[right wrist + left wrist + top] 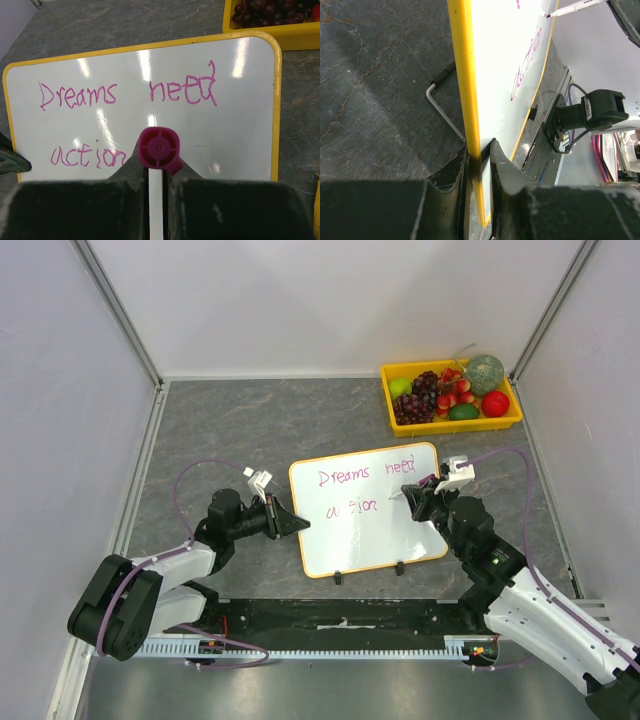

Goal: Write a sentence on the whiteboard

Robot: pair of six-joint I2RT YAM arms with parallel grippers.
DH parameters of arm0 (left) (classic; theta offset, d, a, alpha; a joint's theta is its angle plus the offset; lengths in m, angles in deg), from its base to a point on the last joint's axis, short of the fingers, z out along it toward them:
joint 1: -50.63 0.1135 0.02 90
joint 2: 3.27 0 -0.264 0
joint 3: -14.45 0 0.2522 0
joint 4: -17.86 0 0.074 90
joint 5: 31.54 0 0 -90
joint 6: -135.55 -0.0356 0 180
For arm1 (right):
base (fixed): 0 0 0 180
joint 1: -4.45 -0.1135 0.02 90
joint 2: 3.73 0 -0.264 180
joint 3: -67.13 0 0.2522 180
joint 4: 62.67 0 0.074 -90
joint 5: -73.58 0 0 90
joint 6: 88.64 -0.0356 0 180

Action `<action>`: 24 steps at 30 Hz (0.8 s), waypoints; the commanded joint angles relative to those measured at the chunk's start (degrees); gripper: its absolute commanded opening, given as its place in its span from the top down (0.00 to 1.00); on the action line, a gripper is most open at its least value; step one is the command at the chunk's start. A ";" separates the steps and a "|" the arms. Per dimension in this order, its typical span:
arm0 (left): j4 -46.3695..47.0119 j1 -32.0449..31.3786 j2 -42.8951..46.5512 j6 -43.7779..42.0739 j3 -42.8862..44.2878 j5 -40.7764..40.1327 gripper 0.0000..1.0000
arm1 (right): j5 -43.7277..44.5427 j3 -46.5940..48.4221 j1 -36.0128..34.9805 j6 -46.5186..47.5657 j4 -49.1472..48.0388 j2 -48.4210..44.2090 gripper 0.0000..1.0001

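Observation:
The whiteboard [365, 535], white with a thin orange frame and two small black feet, stands tilted mid-table. It reads "Dreams need action" in magenta. My left gripper [298, 523] is shut on its left edge; the left wrist view shows the jaws [479, 155] pinching the frame [465, 75]. My right gripper [420, 495] is shut on a white marker [156, 200] with a round magenta end [158, 148], held over the board [240, 135] to the right of "action". The marker's tip [548, 16] is at the board's face; whether it touches I cannot tell.
A yellow tray [450, 426] of toy fruit sits at the back right, its corner [280, 30] just beyond the board. White walls close in the grey table on three sides. A metal rail [340, 625] runs along the near edge between the arm bases.

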 commanded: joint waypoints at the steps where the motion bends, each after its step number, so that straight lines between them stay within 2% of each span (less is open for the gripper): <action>1: -3.53 -0.11 -0.89 -5.68 0.25 -4.86 0.98 | 1.58 -0.84 -0.26 -0.33 -0.82 -0.40 1.00; 24: -3.36 -0.20 -0.72 -5.60 0.25 -4.86 0.98 | -2.90 -3.48 -0.26 -1.82 5.08 -5.50 1.00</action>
